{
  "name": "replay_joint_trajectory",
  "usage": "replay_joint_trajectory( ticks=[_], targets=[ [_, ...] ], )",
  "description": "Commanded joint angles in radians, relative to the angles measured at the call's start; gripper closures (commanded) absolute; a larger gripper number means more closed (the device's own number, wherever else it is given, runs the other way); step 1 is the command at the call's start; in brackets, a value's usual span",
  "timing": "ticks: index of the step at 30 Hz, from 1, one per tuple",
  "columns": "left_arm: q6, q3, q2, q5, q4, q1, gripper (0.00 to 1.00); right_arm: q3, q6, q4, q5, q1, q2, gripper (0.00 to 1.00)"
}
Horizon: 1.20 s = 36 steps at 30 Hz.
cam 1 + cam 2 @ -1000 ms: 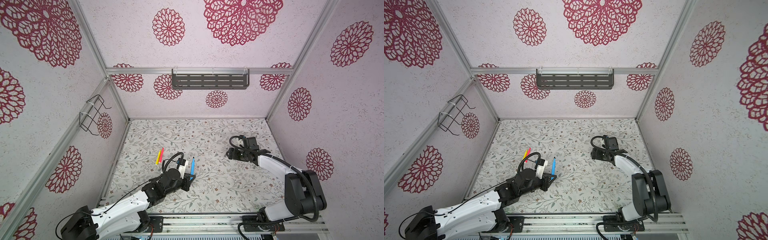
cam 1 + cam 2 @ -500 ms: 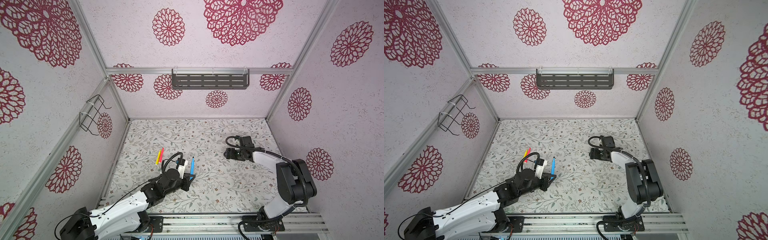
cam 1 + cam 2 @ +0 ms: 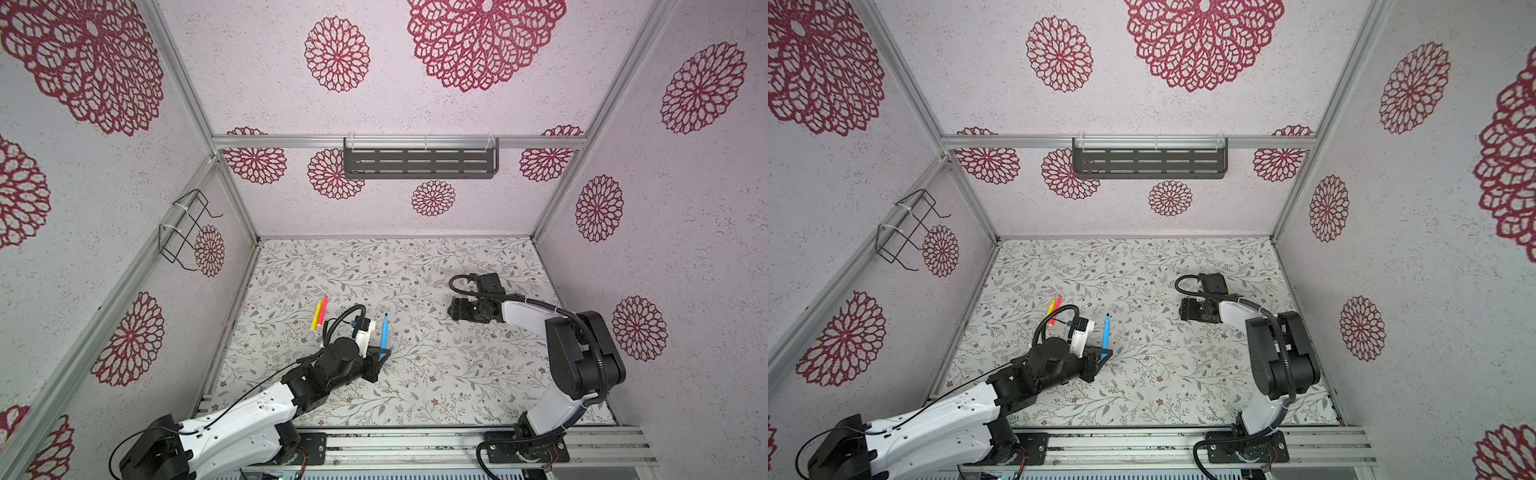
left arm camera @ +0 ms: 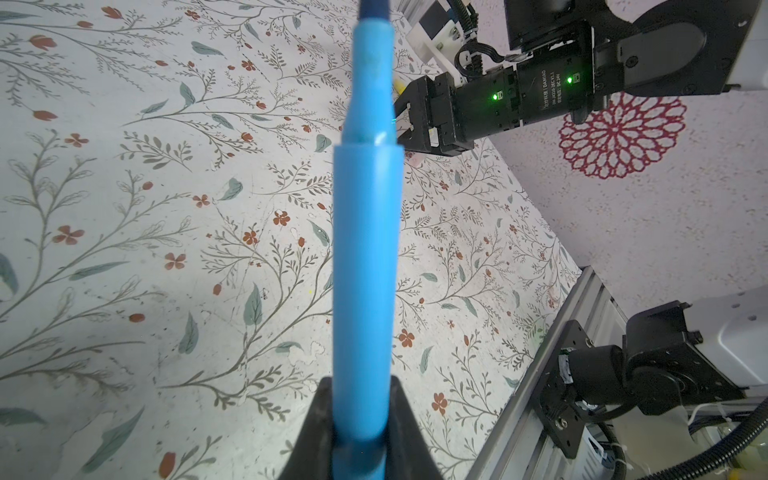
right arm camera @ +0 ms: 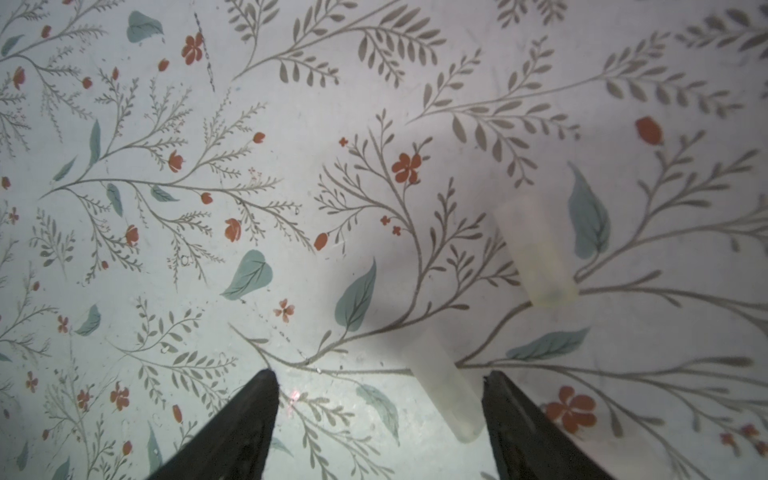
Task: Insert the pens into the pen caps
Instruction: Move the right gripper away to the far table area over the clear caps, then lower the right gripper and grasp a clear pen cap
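Blue pen sits clamped by its blunt end in the left gripper, low on the left in both top views, a little beyond the metal rail along the front edge of the floral table. The pen points away towards the back wall, and its dark tip is bare. In the left wrist view the two black fingers press against either side of the pen's base, with no gap showing.

Just beyond the left arm's wrist, further left, a yellow pen and a red-pink pen lie side by side on the table, close together and nearly parallel. No gripper is on them.

Across the table on the right, well apart from the pens, the right gripper is low over the table and faces towards the middle. In the right wrist view its fingers are spread wide and hold nothing. A clear cap lies flat on the table between them, just beside one finger; whether it touches that finger cannot be told. A second clear cap lies a little past the fingertips, apart from the first.

At the back, a grey slotted shelf hangs on the rear wall, and a black wire basket hangs on the left wall.
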Motion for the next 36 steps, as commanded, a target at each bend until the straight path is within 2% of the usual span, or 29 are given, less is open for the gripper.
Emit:
replay_joint_trajectory(
  ticks=[1, 19, 30, 33, 36],
  targets=[
    [0.005, 0.003, -0.003, -0.019, -0.002, 0.006, 1.0, 0.003, -0.017, -0.001, 0.011, -0.001, -0.002, 0.2],
    [0.009, 0.01, -0.001, -0.03, -0.006, 0.006, 1.0, -0.06, 0.017, 0.032, -0.001, 0.042, -0.028, 0.26],
    [0.01, 0.005, -0.016, -0.046, -0.02, 0.005, 1.0, -0.003, 0.029, -0.07, 0.148, 0.042, -0.038, 0.28],
    [0.012, 0.008, -0.009, -0.044, -0.016, 0.005, 1.0, 0.011, 0.034, -0.08, 0.154, 0.042, -0.032, 0.32],
    [0.014, 0.012, -0.002, -0.038, -0.018, 0.005, 1.0, 0.028, 0.04, -0.085, 0.152, 0.042, -0.013, 0.4]
  ],
)
